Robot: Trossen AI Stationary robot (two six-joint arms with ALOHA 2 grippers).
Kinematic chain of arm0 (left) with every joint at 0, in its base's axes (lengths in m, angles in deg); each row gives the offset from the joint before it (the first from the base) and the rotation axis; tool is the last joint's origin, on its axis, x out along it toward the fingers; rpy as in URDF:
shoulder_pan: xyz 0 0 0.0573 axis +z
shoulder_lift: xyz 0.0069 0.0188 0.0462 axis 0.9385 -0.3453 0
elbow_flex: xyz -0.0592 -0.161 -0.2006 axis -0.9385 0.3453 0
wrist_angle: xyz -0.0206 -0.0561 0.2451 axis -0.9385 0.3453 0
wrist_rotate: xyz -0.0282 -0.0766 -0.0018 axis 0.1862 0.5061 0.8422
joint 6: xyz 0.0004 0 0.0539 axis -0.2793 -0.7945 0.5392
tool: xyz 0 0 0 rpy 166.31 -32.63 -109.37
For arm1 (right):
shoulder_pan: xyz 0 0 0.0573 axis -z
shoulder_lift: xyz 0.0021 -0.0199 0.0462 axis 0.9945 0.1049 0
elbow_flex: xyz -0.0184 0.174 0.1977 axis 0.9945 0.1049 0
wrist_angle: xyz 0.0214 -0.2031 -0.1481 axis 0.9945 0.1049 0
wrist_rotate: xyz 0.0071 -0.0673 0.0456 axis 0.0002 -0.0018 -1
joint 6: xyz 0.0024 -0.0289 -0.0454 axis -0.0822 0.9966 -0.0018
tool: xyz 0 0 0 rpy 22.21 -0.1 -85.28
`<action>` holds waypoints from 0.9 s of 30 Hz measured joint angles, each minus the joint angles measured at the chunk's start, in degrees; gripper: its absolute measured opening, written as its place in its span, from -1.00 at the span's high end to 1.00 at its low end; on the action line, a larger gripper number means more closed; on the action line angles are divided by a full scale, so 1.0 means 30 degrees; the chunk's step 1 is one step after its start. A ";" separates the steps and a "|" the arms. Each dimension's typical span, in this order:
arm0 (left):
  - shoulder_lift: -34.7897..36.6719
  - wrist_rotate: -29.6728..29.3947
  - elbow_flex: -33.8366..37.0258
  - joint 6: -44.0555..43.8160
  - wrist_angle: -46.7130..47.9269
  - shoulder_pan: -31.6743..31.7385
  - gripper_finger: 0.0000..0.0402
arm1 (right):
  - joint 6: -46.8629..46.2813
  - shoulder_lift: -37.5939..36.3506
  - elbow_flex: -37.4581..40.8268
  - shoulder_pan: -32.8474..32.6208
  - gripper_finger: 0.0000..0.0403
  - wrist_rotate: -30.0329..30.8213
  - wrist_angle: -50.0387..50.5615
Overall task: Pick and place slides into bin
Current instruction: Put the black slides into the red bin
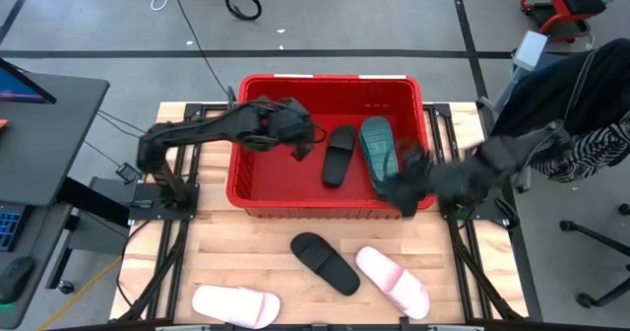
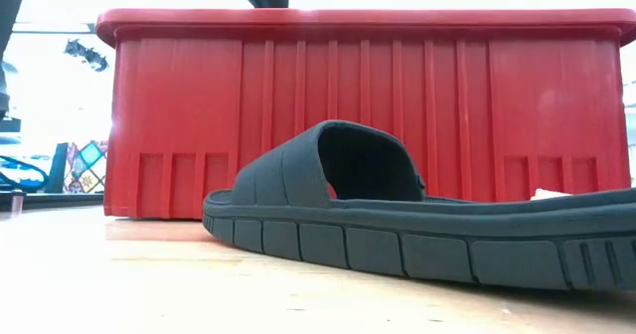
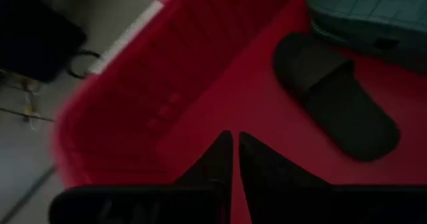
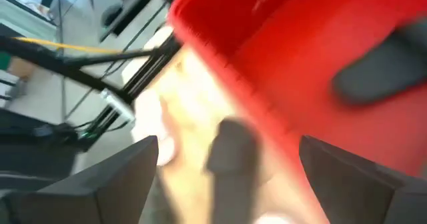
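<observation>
bin (image 1: 258,181): red crate, sat at the far middle of the worktop (image 1: 236,257), its far wall at the worktop's far edge.
slides in bin: 2. black slide (image 1: 339,155) lay flat on the bin floor near the middle; teal slide (image 1: 378,150) lay just beside it toward the right wall, tilted, sole side up.
slides on worktop: 3. second black slide (image 1: 325,263) lay near the middle, between the bin and the near edge, strap up. pink slide (image 1: 392,281) lay just beside it toward the right. second pink slide (image 1: 236,304) lay at the near edge, left of centre, well apart from the other 2.
left gripper (image 1: 301,145): was over the bin's left half, above the floor. fingers (image 3: 217,167) almost touching, a thin slit between them, nothing held.
right gripper (image 1: 409,187): was at the bin's near right corner, over the rim, beside the teal slide. jaws spread wide, nothing between them.
low view: the second black slide filled the foreground, the bin's slotted wall behind it.
</observation>
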 joint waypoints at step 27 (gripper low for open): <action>0.4987 -0.2318 -0.0010 -0.2260 0.3669 -0.5655 0.26 | -0.4081 1.4479 -0.9284 -0.6706 -0.54 -0.2281 0.2056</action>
